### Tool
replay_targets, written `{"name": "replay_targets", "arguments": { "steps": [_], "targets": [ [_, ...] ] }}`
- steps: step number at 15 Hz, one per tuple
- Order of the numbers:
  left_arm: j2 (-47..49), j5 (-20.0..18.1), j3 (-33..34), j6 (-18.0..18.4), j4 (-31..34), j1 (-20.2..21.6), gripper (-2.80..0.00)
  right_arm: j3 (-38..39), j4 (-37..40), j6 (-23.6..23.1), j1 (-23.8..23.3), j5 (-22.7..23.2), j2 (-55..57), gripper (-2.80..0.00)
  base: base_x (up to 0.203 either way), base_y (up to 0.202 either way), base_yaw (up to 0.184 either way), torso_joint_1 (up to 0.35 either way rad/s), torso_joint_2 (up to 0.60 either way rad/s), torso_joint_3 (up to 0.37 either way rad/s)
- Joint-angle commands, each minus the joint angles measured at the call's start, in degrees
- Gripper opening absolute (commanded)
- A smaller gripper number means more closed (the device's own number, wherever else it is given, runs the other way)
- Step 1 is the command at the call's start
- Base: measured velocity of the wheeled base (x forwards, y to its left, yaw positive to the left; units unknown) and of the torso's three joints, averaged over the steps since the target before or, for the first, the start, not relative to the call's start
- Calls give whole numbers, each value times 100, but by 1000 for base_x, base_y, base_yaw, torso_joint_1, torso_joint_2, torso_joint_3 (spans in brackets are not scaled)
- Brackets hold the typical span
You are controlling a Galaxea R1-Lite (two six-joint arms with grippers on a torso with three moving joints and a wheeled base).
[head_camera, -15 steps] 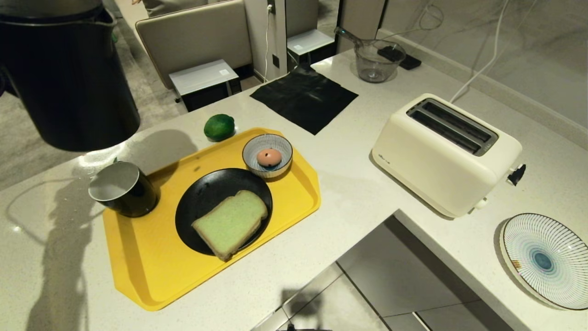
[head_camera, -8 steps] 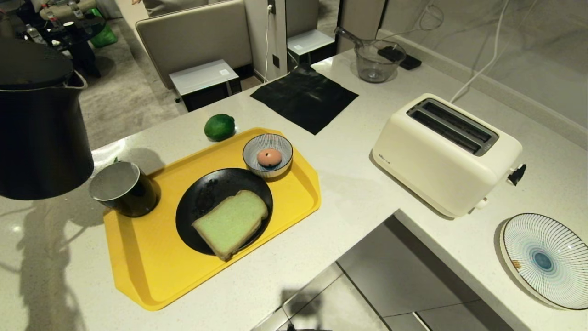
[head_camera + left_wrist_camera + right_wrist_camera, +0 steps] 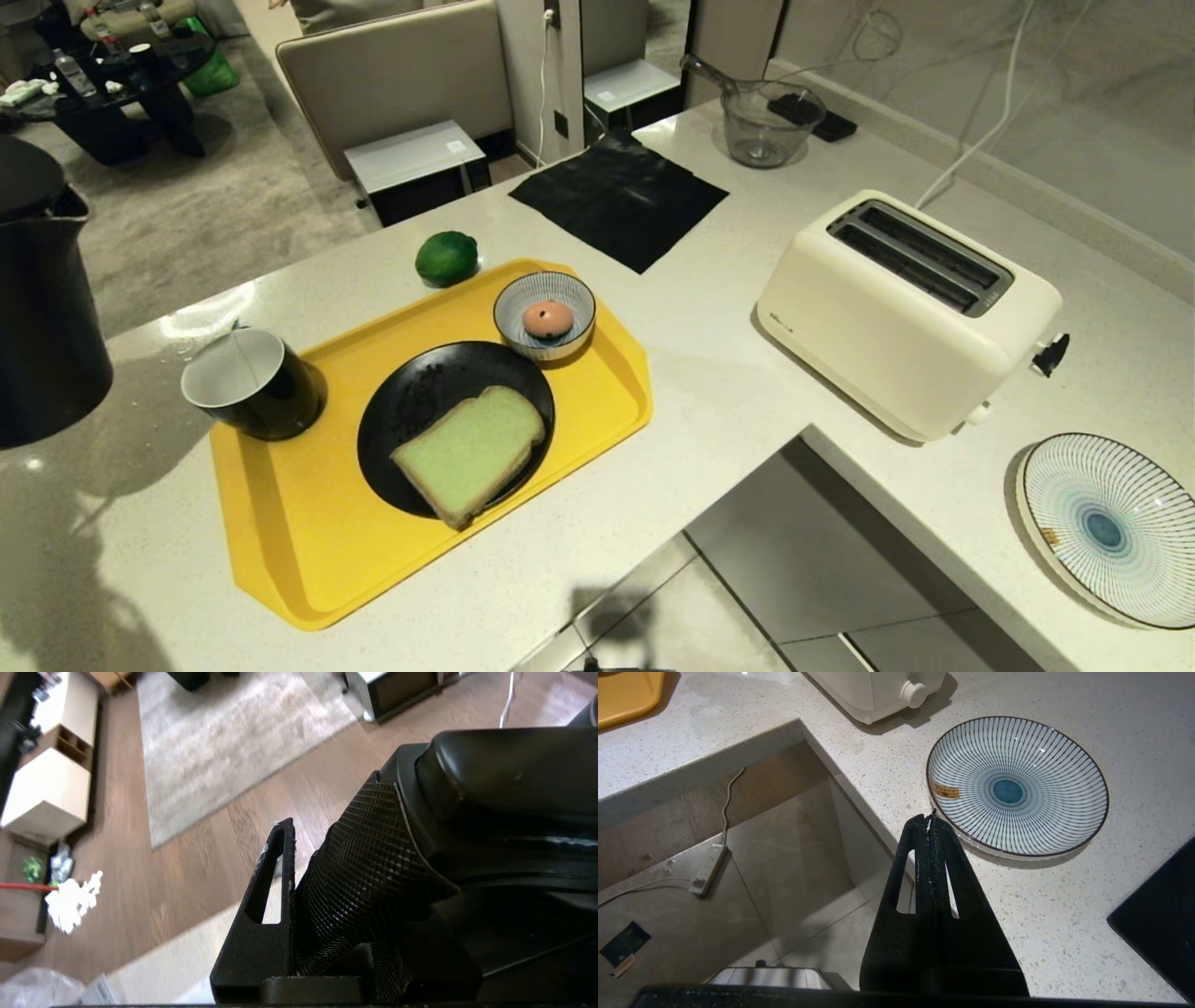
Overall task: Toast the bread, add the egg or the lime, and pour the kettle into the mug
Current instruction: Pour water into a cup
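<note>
The black kettle [image 3: 42,308] hangs upright at the far left of the head view, left of the mug [image 3: 252,383]. In the left wrist view my left gripper [image 3: 327,849] is shut on the kettle's textured handle [image 3: 369,872]; one finger [image 3: 275,858] shows and the other is hidden behind the handle. The mug stands on the yellow tray [image 3: 308,551]. The green bread [image 3: 470,453] lies on a black plate [image 3: 411,392]. The pink egg [image 3: 547,319] sits in a striped bowl [image 3: 509,294]. The lime [image 3: 446,258] rests just beyond the tray. My right gripper [image 3: 930,821] is shut and empty, parked.
A cream toaster [image 3: 896,308] with empty slots stands to the right, with a striped plate [image 3: 1106,527] nearer, also below my right gripper as striped plate [image 3: 1017,788]. A black cloth [image 3: 616,196] and a glass jug [image 3: 766,121] lie at the back. The counter has a floor gap in front.
The kettle has swung left and lower in the head view, away from above the mug, and now shows only at the left edge. Nothing else has moved.
</note>
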Motion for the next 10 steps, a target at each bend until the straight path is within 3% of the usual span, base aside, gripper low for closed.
{"name": "replay_targets", "arguments": {
  "steps": [1,10],
  "targets": [
    [-88,-78,258,72,-10,202,-280,149,-4,-27,1,7,9,-280,0,0,0,0,0,0],
    [49,-73,682,719,25,388,-280,149,-4,106,-8,-20,9,-280,0,0,0,0,0,0]
  ]
}}
